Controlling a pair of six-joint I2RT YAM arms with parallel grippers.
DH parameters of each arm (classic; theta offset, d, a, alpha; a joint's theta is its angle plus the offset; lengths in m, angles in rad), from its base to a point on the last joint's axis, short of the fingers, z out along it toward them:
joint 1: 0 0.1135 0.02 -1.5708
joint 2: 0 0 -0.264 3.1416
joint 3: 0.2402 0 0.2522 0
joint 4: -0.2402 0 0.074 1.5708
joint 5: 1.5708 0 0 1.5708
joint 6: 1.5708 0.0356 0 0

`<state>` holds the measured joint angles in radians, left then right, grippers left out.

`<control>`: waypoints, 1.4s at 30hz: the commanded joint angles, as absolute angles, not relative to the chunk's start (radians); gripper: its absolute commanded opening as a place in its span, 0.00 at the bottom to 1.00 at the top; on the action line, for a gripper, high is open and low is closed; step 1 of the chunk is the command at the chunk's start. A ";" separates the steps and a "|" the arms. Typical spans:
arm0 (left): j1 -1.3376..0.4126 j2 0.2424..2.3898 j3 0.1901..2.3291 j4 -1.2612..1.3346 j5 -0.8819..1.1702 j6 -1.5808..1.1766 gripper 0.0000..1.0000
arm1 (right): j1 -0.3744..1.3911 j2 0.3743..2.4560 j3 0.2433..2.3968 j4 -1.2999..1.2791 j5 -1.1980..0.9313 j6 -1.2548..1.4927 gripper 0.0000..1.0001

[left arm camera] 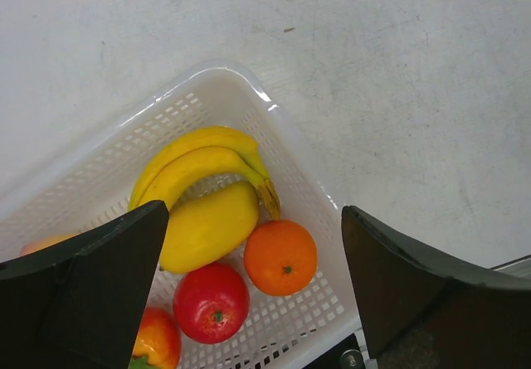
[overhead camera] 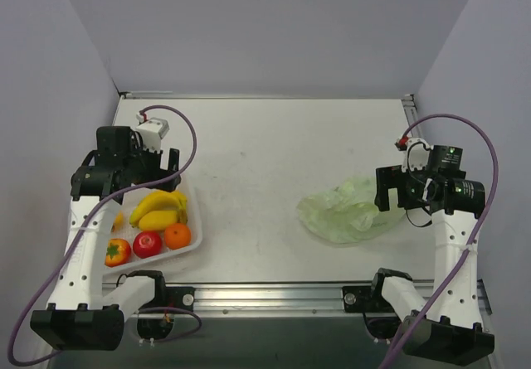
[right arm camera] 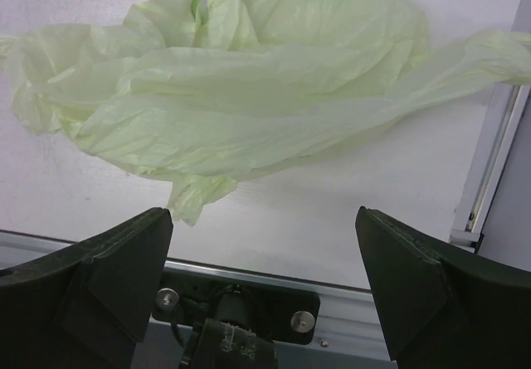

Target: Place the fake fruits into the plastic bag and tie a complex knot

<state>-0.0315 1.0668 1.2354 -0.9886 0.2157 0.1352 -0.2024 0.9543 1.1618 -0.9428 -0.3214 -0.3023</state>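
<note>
The fake fruits lie in a white perforated basket (overhead camera: 192, 217) at the left: yellow bananas (overhead camera: 156, 202), a yellow mango (overhead camera: 158, 220), an orange (overhead camera: 177, 235), a red apple (overhead camera: 147, 244) and a red-orange strawberry-like piece (overhead camera: 117, 252). In the left wrist view I see the bananas (left arm camera: 195, 162), mango (left arm camera: 207, 226), orange (left arm camera: 280, 257), apple (left arm camera: 211, 302) and the strawberry-like piece (left arm camera: 155, 341). My left gripper (overhead camera: 141, 170) (left arm camera: 253, 290) is open above the basket. The pale green plastic bag (overhead camera: 344, 211) (right arm camera: 241, 79) lies crumpled flat at the right. My right gripper (overhead camera: 392, 191) (right arm camera: 261, 282) is open and empty by the bag's right side.
The basket's rim (left arm camera: 299, 170) is near the table's front left. A metal rail (overhead camera: 274, 290) runs along the near edge, also in the right wrist view (right arm camera: 249, 298). Purple cables loop over both arms. Grey walls enclose the table.
</note>
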 commanded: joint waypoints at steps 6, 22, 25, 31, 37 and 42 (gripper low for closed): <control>-0.075 1.028 1.233 -0.888 0.484 0.317 0.97 | -0.204 1.028 1.151 -1.022 -0.336 -0.442 0.96; -0.336 0.973 1.016 -0.753 0.781 0.485 0.97 | 0.017 1.285 1.134 -0.824 -0.285 -0.434 0.44; -0.348 0.934 1.006 -0.736 0.790 0.471 0.97 | 0.020 1.299 1.157 -0.818 -0.366 -0.367 0.00; -0.417 0.908 0.997 -0.680 0.752 0.442 0.97 | 0.021 1.296 1.160 -0.744 -0.639 -0.123 0.00; -0.618 0.972 0.973 -0.438 0.548 0.305 0.97 | 0.038 1.270 1.098 -0.531 -0.839 0.115 0.00; -0.800 1.113 0.997 -0.220 0.394 0.235 0.97 | 0.066 1.279 1.123 -0.471 -0.879 0.144 0.00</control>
